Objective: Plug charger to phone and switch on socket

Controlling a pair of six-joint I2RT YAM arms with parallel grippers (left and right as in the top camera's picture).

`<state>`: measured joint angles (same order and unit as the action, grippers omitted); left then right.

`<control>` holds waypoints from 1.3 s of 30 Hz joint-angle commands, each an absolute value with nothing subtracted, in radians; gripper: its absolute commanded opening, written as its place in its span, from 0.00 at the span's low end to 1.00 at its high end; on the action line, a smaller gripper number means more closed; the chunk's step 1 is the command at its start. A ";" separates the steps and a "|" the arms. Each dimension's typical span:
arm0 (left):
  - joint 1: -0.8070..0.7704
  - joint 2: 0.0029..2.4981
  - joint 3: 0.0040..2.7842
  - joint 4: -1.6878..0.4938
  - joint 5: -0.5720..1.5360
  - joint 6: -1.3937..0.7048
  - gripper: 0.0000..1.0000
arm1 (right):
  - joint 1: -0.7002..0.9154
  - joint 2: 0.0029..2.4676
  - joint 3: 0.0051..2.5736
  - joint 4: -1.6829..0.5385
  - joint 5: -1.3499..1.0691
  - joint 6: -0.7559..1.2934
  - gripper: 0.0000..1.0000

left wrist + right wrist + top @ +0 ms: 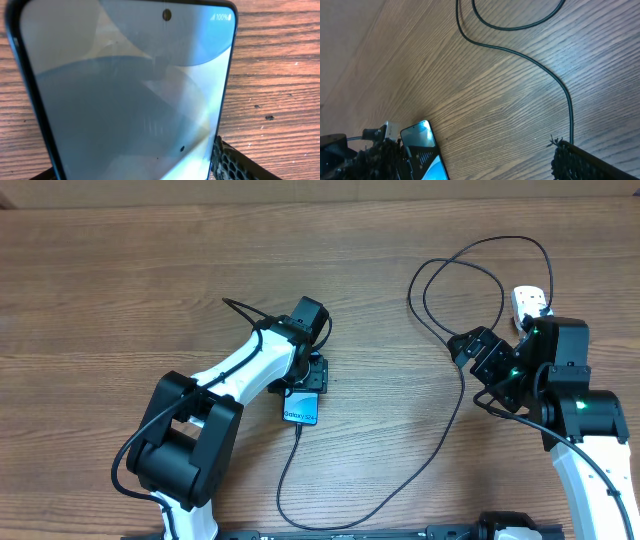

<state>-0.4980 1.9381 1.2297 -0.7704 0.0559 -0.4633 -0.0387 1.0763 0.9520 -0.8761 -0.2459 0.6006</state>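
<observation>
The phone (300, 416) lies on the wooden table with its blue screen up. It fills the left wrist view (130, 95) and also shows in the right wrist view (420, 142). My left gripper (308, 377) is over its upper end, with the fingers against its edges. The black charger cable (455, 410) meets the phone's lower edge, sweeps right and loops up toward the white socket strip (530, 301). My right arm half hides the strip, and the plug is hidden. My right gripper (480, 358) is open and empty left of the strip. The cable (520, 52) passes its right finger.
The table's front edge and a dark rail (350, 532) run along the bottom. Cable loops (480, 260) lie at the back right. Bare wood lies left (90, 330) of the left arm.
</observation>
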 commanded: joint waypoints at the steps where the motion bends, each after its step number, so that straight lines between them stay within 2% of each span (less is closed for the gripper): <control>1: -0.505 1.962 1.213 -0.773 0.041 -0.452 0.71 | -0.041 1.067 0.972 -0.873 -0.233 0.590 1.00; 39: -0.505 1.962 1.213 -0.759 0.041 -0.452 0.80 | -0.041 1.067 0.972 -0.873 -0.233 0.590 1.00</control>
